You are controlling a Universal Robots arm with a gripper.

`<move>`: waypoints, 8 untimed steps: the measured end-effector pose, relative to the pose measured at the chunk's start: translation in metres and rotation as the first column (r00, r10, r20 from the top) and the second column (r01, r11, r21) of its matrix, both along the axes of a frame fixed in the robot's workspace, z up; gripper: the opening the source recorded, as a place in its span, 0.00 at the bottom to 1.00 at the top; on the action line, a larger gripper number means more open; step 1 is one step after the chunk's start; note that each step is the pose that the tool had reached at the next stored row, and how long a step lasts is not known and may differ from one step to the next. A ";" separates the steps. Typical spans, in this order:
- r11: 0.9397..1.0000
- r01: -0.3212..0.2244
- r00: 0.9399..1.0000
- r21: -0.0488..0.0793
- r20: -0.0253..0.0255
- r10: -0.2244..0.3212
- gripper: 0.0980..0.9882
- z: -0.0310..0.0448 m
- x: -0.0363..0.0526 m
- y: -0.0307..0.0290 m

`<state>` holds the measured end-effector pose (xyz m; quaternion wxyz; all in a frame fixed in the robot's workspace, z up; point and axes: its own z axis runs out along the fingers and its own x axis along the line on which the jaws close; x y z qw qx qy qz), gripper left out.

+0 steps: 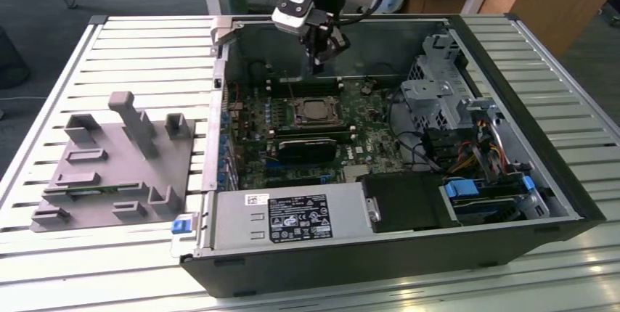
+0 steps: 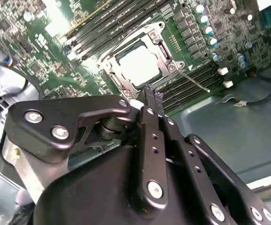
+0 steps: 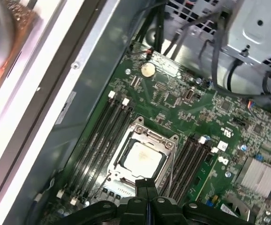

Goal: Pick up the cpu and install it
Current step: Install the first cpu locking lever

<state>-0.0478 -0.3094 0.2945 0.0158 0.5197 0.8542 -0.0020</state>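
Observation:
The cpu is a pale silvery square lying flat in the motherboard socket inside the open computer case. Both wrist views show the cpu ringed by the socket's metal frame. My gripper hangs above the board near the case's far wall, a little beyond the socket. Its black fingers are pressed together with nothing between them, clear of the chip.
A grey plastic fixture with upright posts stands on the slatted table at the exterior view's left. Memory slots flank the socket. A thin lever juts beside it. A power supply and drive cage crowd the case.

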 end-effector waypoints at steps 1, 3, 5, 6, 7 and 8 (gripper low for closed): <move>1.000 -0.014 1.000 0.000 0.000 0.014 0.01 -0.0001 0.0000 0.0000; 0.999 -0.042 0.999 0.000 0.000 0.042 0.01 -0.0001 0.0000 0.0000; 0.997 -0.072 0.997 0.000 0.000 0.072 0.01 -0.0001 0.0000 0.0000; 0.996 -0.086 0.996 0.000 0.000 0.086 0.01 -0.0001 0.0000 0.0000; 0.995 -0.099 0.995 0.000 0.000 0.099 0.01 -0.0001 0.0000 0.0000; 0.994 -0.110 0.994 0.000 0.000 0.110 0.01 -0.0001 0.0000 0.0000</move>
